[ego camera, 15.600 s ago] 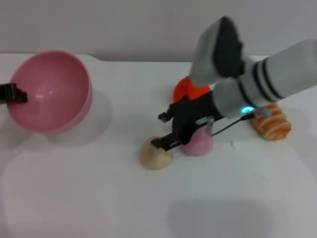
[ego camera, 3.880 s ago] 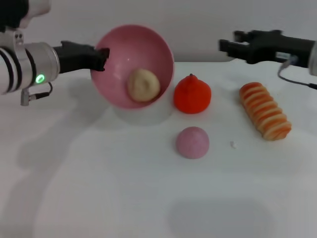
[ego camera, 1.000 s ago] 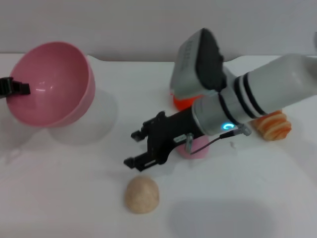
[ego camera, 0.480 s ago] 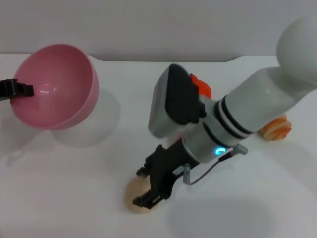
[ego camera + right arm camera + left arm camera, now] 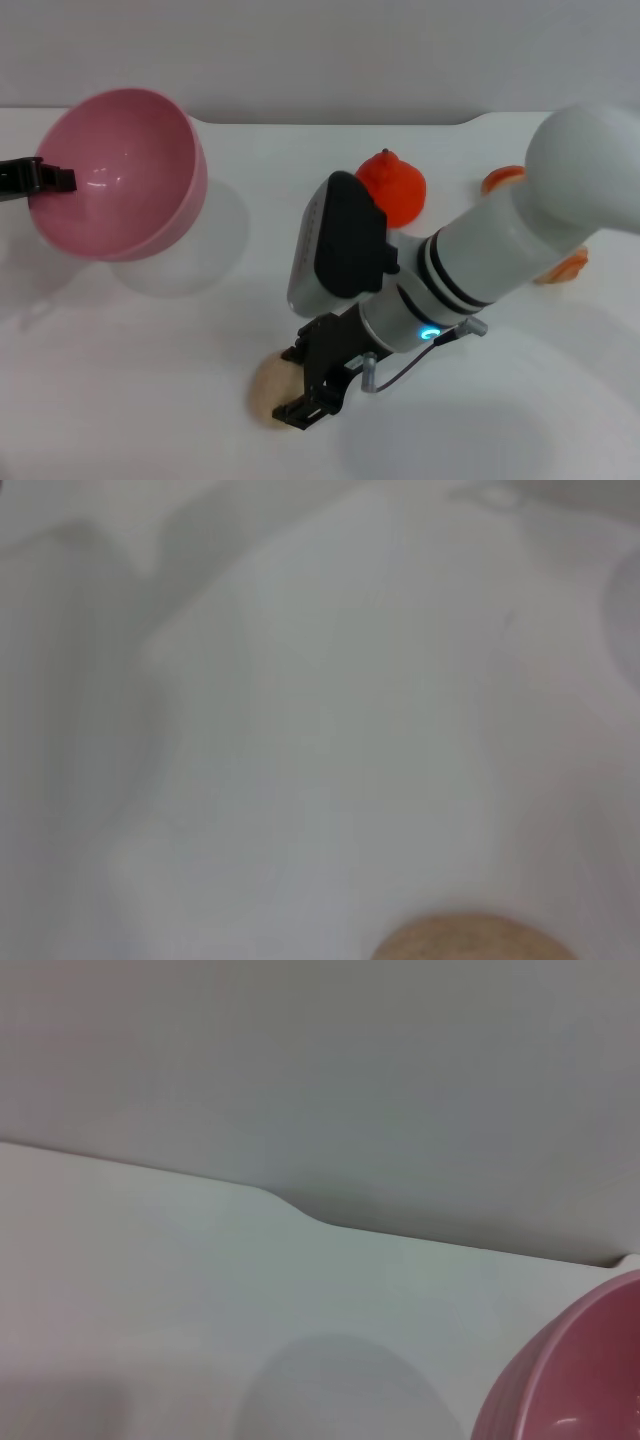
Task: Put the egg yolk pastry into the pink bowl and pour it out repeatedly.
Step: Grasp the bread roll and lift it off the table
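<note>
The egg yolk pastry [image 5: 264, 392], a pale beige bun, lies on the white table near the front, and its top edge shows in the right wrist view [image 5: 470, 938]. My right gripper [image 5: 301, 383] is lowered onto it and open, one black finger on each side of the pastry's right part. The pink bowl [image 5: 125, 175] is at the far left, tilted with its mouth facing left and up, and it holds nothing. My left gripper [image 5: 40, 178] is shut on the bowl's left rim. The bowl's edge also shows in the left wrist view [image 5: 570, 1380].
An orange-red round fruit [image 5: 393, 185] sits behind my right arm. Parts of the striped bread roll [image 5: 563, 266] peek out past the arm at the right. The white table [image 5: 150, 380] runs back to a grey wall.
My right arm has swung down and toward the front, from above and behind the pastry to fingers straddling it. The bowl has shifted slightly right in my left gripper.
</note>
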Tool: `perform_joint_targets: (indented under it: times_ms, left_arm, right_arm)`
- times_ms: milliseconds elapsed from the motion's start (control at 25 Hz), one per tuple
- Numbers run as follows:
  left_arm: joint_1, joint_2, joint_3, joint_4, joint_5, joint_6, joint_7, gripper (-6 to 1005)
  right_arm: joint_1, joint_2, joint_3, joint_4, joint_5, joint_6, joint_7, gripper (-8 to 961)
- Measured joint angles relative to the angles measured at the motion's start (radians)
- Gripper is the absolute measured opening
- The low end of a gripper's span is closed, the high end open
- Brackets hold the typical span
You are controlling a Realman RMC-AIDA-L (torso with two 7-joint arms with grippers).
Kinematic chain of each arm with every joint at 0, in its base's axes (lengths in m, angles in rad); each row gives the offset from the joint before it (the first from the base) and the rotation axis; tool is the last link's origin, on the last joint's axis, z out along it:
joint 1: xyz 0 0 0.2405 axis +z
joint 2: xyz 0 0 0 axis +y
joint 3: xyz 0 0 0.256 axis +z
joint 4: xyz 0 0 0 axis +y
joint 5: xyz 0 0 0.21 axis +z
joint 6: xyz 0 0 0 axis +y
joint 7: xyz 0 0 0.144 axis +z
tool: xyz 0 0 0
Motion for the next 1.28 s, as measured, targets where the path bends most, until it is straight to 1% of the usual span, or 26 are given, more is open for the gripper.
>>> perform_joint_targets:
  times_ms: [160, 240, 280, 520, 680, 800, 1000, 1120, 1280]
  left_arm:
    - [0.0, -0.002, 0.002, 0.0, 0.0, -0.001, 0.001, 6]
    - [-0.001, -0.002, 0.003, 0.0, 0.0, -0.001, 0.001, 6]
    - [-0.001, -0.002, 0.004, 0.0, 0.0, -0.001, 0.001, 6]
    - [-0.003, -0.002, 0.005, -0.004, 0.0, -0.007, 0.001, 5]
    - [-0.009, -0.002, 0.005, -0.008, 0.0, -0.009, 0.005, 5]
    - [-0.016, -0.002, 0.005, -0.009, 0.0, -0.009, 0.007, 5]
    - [-0.026, -0.003, 0.004, -0.011, 0.005, -0.01, 0.008, 5]
    - [-0.039, -0.007, 0.004, -0.012, 0.036, -0.01, 0.007, 6]
    - [-0.07, -0.013, 0.004, -0.037, 0.106, 0.002, 0.001, 6]
  right_arm:
    - [-0.003, 0.001, -0.024, -0.003, 0.0, 0.028, -0.003, 687]
    - [-0.011, 0.0, -0.011, -0.002, 0.0, 0.042, -0.003, 686]
    - [-0.016, -0.001, 0.002, -0.003, 0.0, 0.047, -0.003, 669]
    - [-0.055, -0.01, 0.111, -0.012, 0.013, 0.037, -0.007, 567]
    - [-0.083, -0.012, 0.22, -0.011, 0.017, -0.005, -0.054, 491]
    - [-0.094, -0.012, 0.278, 0.006, 0.051, -0.039, -0.107, 457]
    - [-0.097, -0.014, 0.334, 0.033, 0.09, -0.079, -0.161, 412]
    - [-0.119, -0.017, 0.385, 0.0, 0.091, -0.09, -0.165, 395]
    - [-0.161, -0.021, 0.492, -0.077, 0.085, -0.136, -0.196, 371]
